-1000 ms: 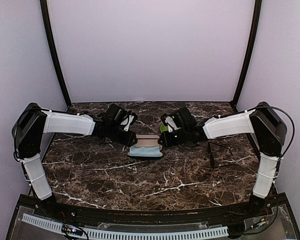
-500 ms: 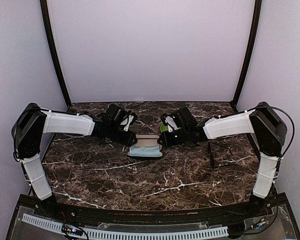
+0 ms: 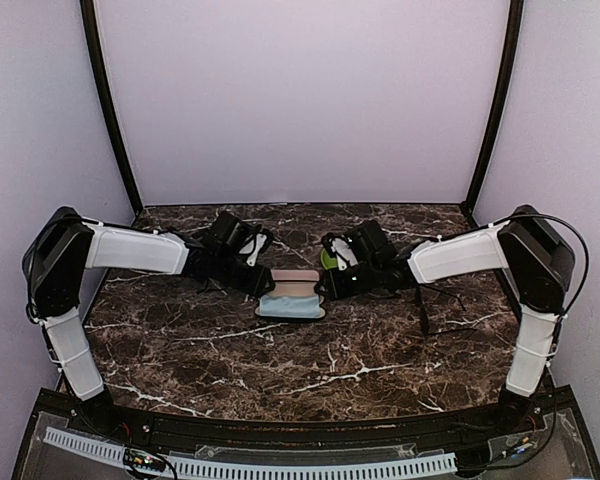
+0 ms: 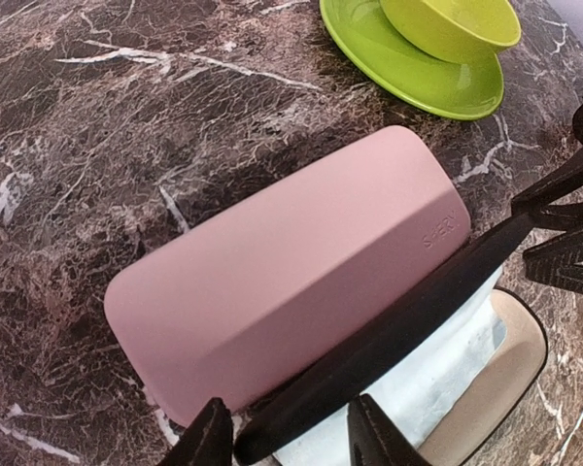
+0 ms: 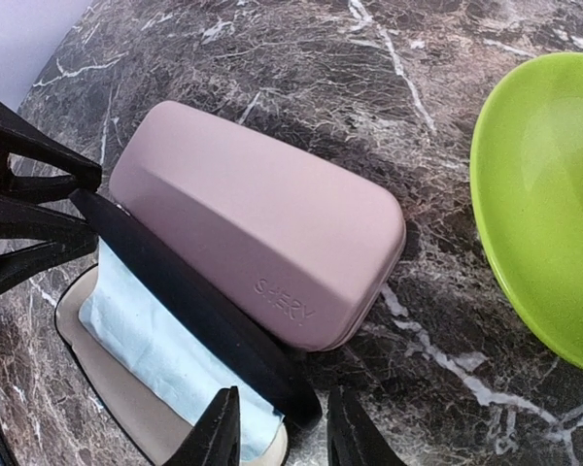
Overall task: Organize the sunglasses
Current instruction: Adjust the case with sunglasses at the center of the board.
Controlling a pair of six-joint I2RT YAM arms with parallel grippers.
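The black wire-frame sunglasses lie on the table to the right, under my right forearm. The red-pink sunglasses are out of view. The black oval case lies open mid-table with a pale blue cloth inside. Its black lid stands up against the shut pink case. My left gripper straddles the lid's left end, jaws partly apart, fingertips on either side. My right gripper straddles the lid's right end, with a gap at one fingertip.
A green plate with a green bowl stands just behind the pink case, close to my right gripper; the plate also shows in the right wrist view. Purple walls enclose the marble table.
My right gripper has shifted slightly down, toward the near side. The left gripper has edged a little closer. The cases have barely moved.
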